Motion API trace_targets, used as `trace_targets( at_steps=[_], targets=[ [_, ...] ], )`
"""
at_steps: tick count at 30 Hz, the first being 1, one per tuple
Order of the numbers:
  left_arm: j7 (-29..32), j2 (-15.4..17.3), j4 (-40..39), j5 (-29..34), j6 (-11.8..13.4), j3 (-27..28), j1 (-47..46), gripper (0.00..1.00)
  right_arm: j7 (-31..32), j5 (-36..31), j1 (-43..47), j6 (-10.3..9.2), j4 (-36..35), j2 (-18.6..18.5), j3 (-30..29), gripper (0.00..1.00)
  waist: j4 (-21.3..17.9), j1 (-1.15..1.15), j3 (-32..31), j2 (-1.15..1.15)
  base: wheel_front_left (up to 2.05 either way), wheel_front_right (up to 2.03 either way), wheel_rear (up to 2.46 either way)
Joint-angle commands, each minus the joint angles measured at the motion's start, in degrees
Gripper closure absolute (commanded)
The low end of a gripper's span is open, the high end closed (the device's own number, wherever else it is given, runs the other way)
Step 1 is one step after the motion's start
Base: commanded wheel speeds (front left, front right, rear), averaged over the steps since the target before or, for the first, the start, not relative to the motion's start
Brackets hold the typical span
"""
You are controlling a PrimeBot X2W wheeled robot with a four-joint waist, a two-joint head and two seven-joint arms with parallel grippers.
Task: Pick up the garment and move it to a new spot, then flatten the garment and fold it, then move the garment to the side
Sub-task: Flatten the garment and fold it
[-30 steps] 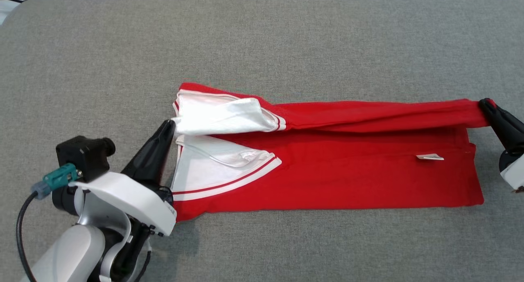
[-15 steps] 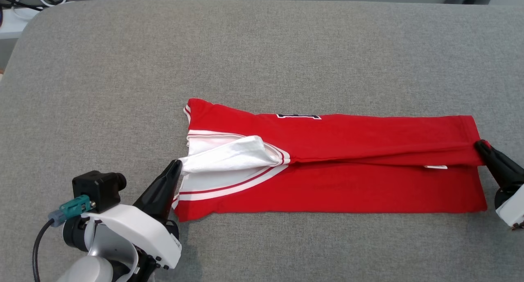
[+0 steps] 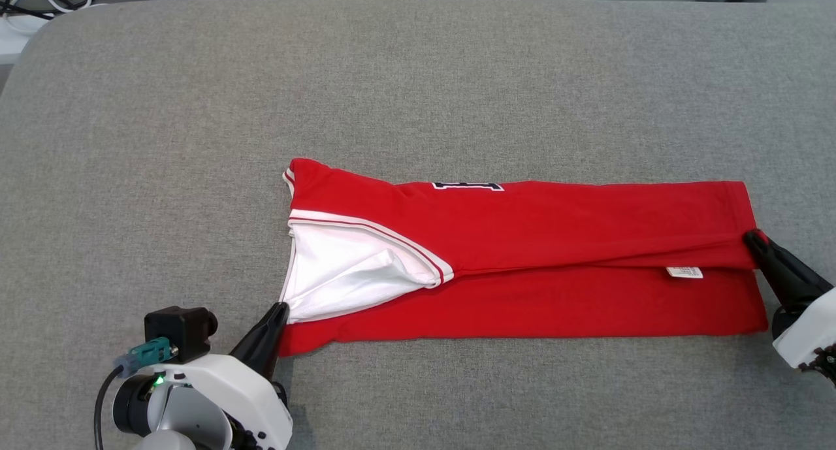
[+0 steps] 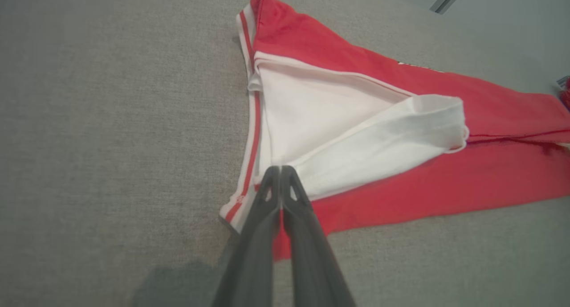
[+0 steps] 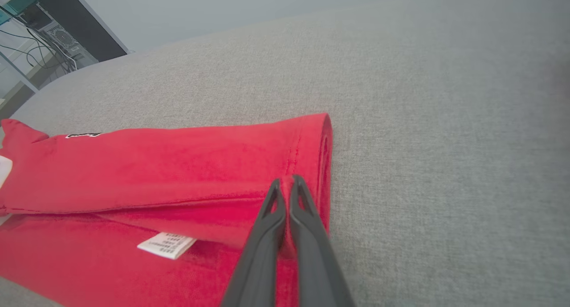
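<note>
Pinching white sleeve (image 4: 378, 133) of red jersey (image 3: 555, 228) with left gripper (image 4: 281, 169), hem (image 5: 311, 146) with right gripper (image 5: 285, 178); from right wrist, print lines on care label (image 5: 165, 244)

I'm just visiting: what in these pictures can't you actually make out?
The print on the red jersey: head view, it wraps under the far fold, so only a black-and-white sliver shows.
The white label: lettering too small in head view, blurred in right wrist view.
The right pincer: its arm is cut off by the head view's right edge.
How much cloth the left pincer pinches: left wrist view, hidden between its shut fingers.
</note>
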Motion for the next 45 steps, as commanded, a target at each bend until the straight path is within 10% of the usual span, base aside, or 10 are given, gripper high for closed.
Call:
trace_targets(
  at_steps=[1, 12, 15, 17, 20, 45],
  targets=[
    [-0.4, 1.1, -0.4, 0.5, 0.2, 2.0, -2.2, 1.0, -0.8, -0.4, 2.8, 0.24, -0.1, -1.5, -0.6, 1.0, 0.0, 0.0, 0.0, 0.0, 0.0, 0.0, 0.0],
    [-2.4, -0.8, 5.0, 0.5, -1.1, 1.4, -3.3, 1.0, -0.8, -0.9, 3.9, 0.24, 2.4, 1.4, -0.6, 1.0, 0.0, 0.0, -0.1, 0.0, 0.0, 0.0, 0.0],
    [-3.9, -1.7, 6.6, 0.7, -1.1, 1.6, -3.4, 0.94, -0.8, -0.7, 4.0, 0.24, 3.0, 2.1, -0.4, 0.62, -0.1, 0.0, -0.5, 0.0, 0.0, 0.0, 0.0],
    [-4.5, -2.2, 7.4, 0.6, -1.3, 1.5, -3.4, 0.66, -0.8, -0.8, 4.1, 0.24, 3.3, 2.4, -0.4, 0.0, -0.2, 0.0, -0.9, 0.0, 0.0, 0.0, 0.0],
    [-5.2, -2.9, 8.1, 0.6, -1.3, 1.5, -3.6, 0.0, -0.8, -1.4, 4.2, 0.24, 3.7, 3.0, -1.0, 0.0, -0.3, 0.0, -1.5, 0.0, 0.0, 0.0, 0.0],
    [-19.4, -7.8, 10.0, 3.5, -2.2, 9.2, -2.5, 0.0, -0.8, -29.7, 8.8, 0.24, 0.3, 17.8, -22.9, 0.0, -2.9, 0.0, -8.5, 0.0, 0.0, 0.0, 0.0]
  ],
)
